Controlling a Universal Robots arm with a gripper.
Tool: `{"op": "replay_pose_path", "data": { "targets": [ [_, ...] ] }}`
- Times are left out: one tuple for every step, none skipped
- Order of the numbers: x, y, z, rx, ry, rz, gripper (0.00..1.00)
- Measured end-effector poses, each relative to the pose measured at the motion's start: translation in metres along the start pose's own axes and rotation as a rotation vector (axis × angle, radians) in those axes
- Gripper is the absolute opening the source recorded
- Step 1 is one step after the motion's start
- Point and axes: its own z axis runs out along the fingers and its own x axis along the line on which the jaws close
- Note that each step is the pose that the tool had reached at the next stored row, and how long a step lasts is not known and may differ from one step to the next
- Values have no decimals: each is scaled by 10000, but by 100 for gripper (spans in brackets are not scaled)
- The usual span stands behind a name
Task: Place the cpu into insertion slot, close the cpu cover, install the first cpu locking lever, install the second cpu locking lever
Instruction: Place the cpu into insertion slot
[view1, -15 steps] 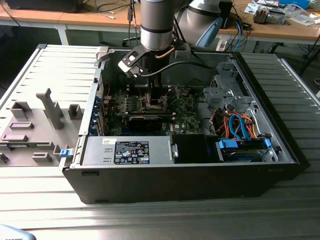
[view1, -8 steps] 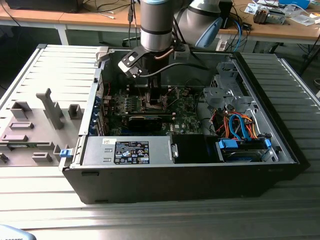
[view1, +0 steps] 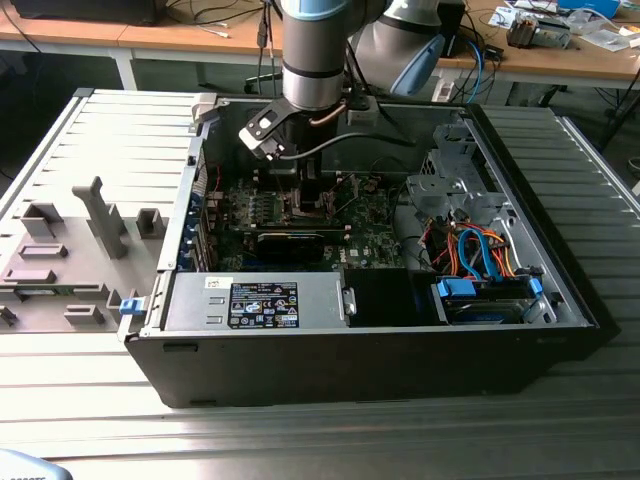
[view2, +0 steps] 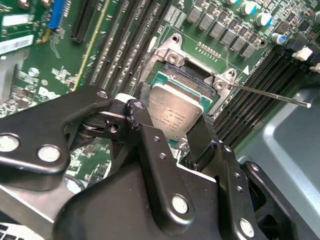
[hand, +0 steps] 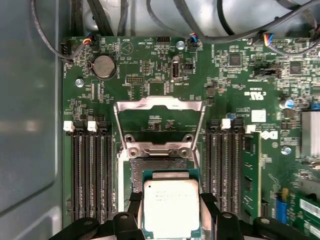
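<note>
The cpu (hand: 170, 207) (view2: 175, 112), a flat grey-beige square chip, sits between my gripper's (hand: 170, 212) (view2: 172, 125) black fingers (view2: 137, 112), which are shut on its two opposite edges. It hovers just over the insertion slot (hand: 156, 167) (view2: 189, 76), covering part of the dark socket. The cpu cover (hand: 159, 106), a thin silvery frame, stands flipped open beyond the socket. A thin metal locking lever (view2: 272, 95) sticks out sideways, unlatched. In the exterior view my gripper (view1: 300, 195) reaches down inside the computer case (view1: 560, 330) over the green board.
Long black memory slots (hand: 90, 175) (hand: 225, 170) flank the socket on both sides. A power supply (view1: 255, 300) and a drive bay with blue and orange cables (view1: 480, 260) fill the case front. A grey tray with fixtures (view1: 80, 240) lies at the exterior view's left.
</note>
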Motion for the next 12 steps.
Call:
{"op": "replay_pose_path", "data": {
  "targets": [
    [9,1,15,1,0,3,54],
    [19,3,32,3,-1,6,54],
    [28,4,48,3,-1,8,54],
    [35,5,60,3,1,9,54],
    [47,6,87,5,0,17,54],
    [53,6,101,5,1,23,54],
    [57,6,114,5,0,28,54],
    [60,6,125,6,0,32,54],
    [63,6,138,6,-1,37,54],
    [66,6,155,6,0,50,54],
    [66,5,167,6,-1,62,54],
    [67,5,174,7,-1,76,54]
  ]
}}
